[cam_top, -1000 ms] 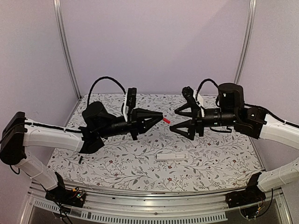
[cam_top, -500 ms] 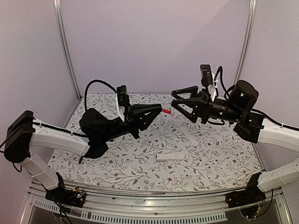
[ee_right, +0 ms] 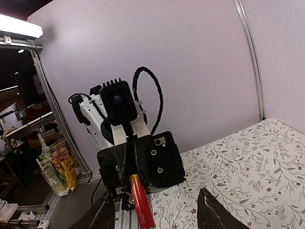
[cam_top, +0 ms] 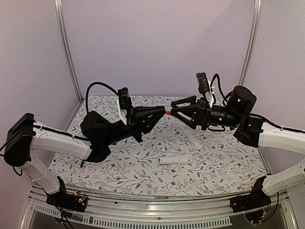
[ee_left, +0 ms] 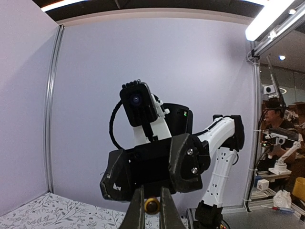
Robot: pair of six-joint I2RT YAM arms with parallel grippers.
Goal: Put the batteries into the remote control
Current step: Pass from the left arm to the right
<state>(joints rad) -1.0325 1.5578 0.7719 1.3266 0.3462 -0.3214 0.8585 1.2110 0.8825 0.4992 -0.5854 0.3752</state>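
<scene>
Above table middle: left gripper [cam_top: 163, 113] and right gripper [cam_top: 174, 109] are facing tip to tip, barring the way across.
Right jaws: standing apart around the red battery [ee_right: 141, 207], leaving a gap on each side.
Under the grippers: open air is lying over the table [cam_top: 228, 162].
Near edge, centre: remote [cam_top: 175, 160] is lying flat.
Right of centre: strip [cam_top: 194, 140] is lying flat below the right arm.

light: even, soft | glare: ceiling strips [ee_left: 274, 19], wrist views | shadows: faint | edges: fisheye bend
</scene>
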